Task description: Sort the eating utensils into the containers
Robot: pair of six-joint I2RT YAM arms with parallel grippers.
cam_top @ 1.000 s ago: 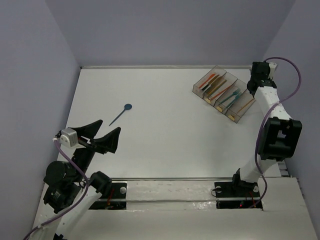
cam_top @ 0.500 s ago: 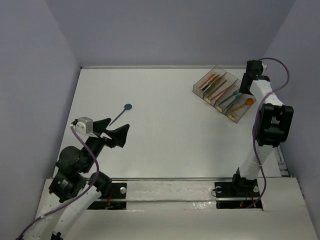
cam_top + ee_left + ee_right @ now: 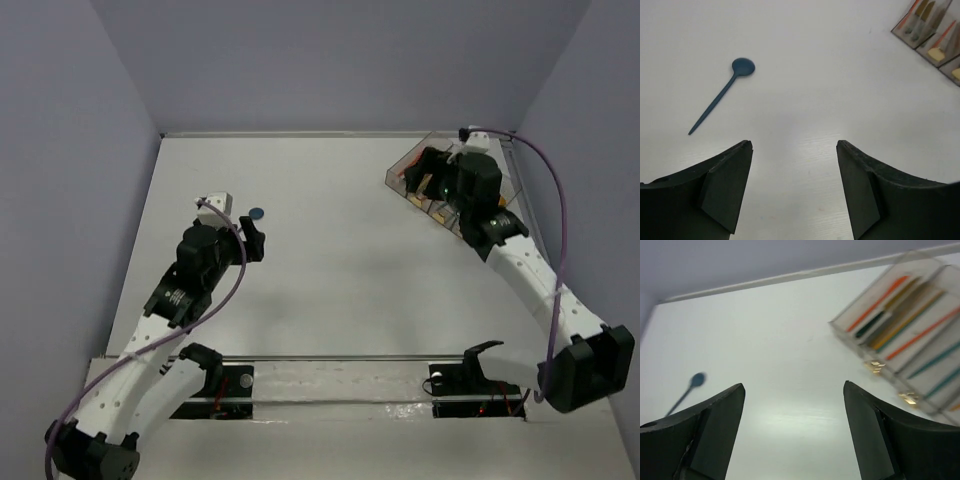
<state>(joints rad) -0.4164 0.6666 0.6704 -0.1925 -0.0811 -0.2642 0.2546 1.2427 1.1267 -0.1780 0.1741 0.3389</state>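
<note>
Teal spoon lies flat on tabletop, fwd-left of left hand, spread & empty: shift left, straddle stem crosswise, pinch low. Right hand also spread, empty.

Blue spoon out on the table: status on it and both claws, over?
Left gripper open, empty; right gripper open, empty. Teal spoon loose on table, ahead of left gripper. Other utensils in containers. Nothing blocking it.
</note>
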